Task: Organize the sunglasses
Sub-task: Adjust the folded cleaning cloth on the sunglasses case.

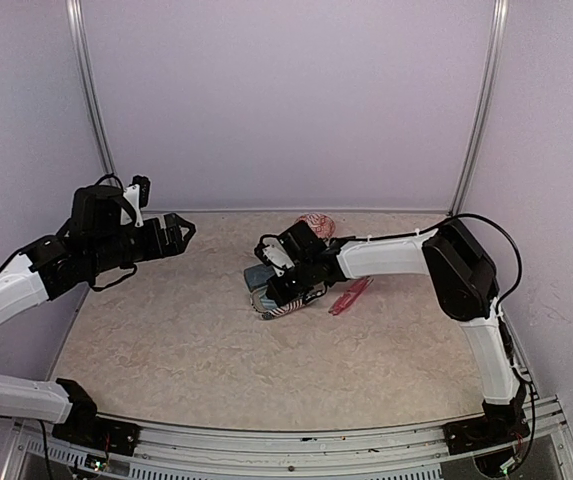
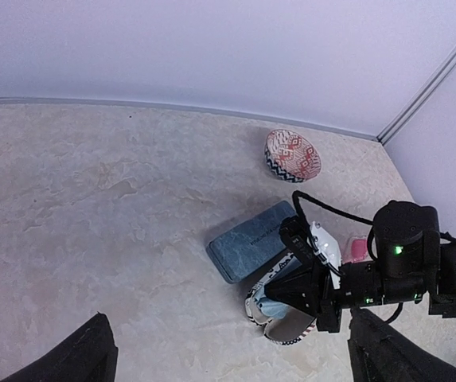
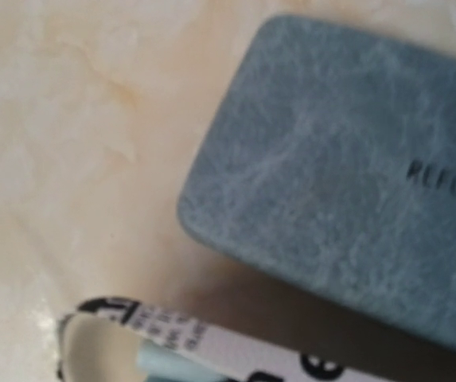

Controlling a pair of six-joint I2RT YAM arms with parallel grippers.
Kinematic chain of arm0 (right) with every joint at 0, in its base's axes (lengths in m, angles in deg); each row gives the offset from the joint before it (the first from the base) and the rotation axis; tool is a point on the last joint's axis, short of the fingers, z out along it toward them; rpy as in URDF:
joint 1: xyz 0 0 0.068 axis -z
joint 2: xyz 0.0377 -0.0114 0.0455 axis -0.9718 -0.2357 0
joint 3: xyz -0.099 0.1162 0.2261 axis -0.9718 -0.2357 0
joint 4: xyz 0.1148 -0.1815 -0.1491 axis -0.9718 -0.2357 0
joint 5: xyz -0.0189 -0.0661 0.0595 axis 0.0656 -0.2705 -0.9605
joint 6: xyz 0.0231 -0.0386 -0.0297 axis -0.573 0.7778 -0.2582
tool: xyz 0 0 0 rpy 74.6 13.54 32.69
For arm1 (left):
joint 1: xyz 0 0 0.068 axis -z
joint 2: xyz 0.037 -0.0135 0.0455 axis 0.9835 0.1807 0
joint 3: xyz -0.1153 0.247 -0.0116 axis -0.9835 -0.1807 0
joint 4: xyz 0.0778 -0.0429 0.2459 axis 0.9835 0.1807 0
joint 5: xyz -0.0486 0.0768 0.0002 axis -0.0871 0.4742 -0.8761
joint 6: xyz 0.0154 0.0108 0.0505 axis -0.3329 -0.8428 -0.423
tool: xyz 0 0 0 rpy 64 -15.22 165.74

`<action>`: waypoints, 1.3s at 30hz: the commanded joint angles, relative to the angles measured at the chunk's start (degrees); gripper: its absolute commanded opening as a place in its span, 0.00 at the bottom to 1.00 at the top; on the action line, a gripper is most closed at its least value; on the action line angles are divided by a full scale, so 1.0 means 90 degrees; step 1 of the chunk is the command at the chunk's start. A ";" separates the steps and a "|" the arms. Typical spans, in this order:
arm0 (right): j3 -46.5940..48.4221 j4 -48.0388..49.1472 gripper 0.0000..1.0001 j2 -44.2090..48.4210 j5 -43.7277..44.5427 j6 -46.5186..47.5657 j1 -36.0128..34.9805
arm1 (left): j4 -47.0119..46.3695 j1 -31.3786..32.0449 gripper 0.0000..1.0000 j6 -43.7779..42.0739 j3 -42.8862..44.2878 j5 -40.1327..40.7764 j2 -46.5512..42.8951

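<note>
The slim pink-red sunglasses (image 1: 351, 296) lie folded on the table right of the right gripper; a bit of them shows in the left wrist view (image 2: 358, 249). The dark reddish-brown pair is out of view. My right gripper (image 1: 284, 292) is low at the black-and-white patterned pouch (image 1: 282, 308), its closed wedge of fingers on the pouch's upper rim (image 2: 291, 274); the pouch mouth gapes with light-blue inside. The blue-teal hard case (image 2: 251, 240) lies shut right beside it (image 3: 347, 175). My left gripper (image 1: 178, 235) is open, empty and raised at the left (image 2: 235, 354).
A round red-and-white patterned pouch (image 1: 316, 224) sits near the back wall (image 2: 293, 155). The enclosure walls ring the table. The right arm's forearm (image 1: 386, 255) spans from the right side toward the middle.
</note>
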 commanded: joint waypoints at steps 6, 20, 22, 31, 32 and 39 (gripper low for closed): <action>-0.0035 0.0000 0.02 0.0442 0.0345 -0.0091 -0.0072 | 0.0041 -0.0050 0.99 -0.0063 -0.0155 -0.0134 -0.0061; -0.1070 0.0106 0.00 0.1387 0.0993 0.0156 0.0199 | 0.0024 -0.0049 0.99 -0.0053 -0.0136 -0.0103 -0.0041; -0.1109 0.0163 0.00 0.1324 0.0942 0.0139 0.0232 | 0.0021 -0.0046 0.99 -0.0063 -0.0127 -0.0095 -0.0026; -0.0880 0.0123 0.00 0.0814 0.0967 0.0167 0.0337 | 0.0049 -0.0055 0.99 -0.0054 -0.0097 -0.0145 -0.0002; -0.0835 0.0104 0.00 0.0739 0.0968 0.0176 0.0367 | 0.0044 -0.0053 0.99 -0.0054 -0.0097 -0.0154 0.0006; -0.0702 0.0193 0.00 0.0439 0.0885 0.0230 0.0498 | 0.0030 -0.0050 0.99 -0.0025 -0.0081 -0.0166 0.0084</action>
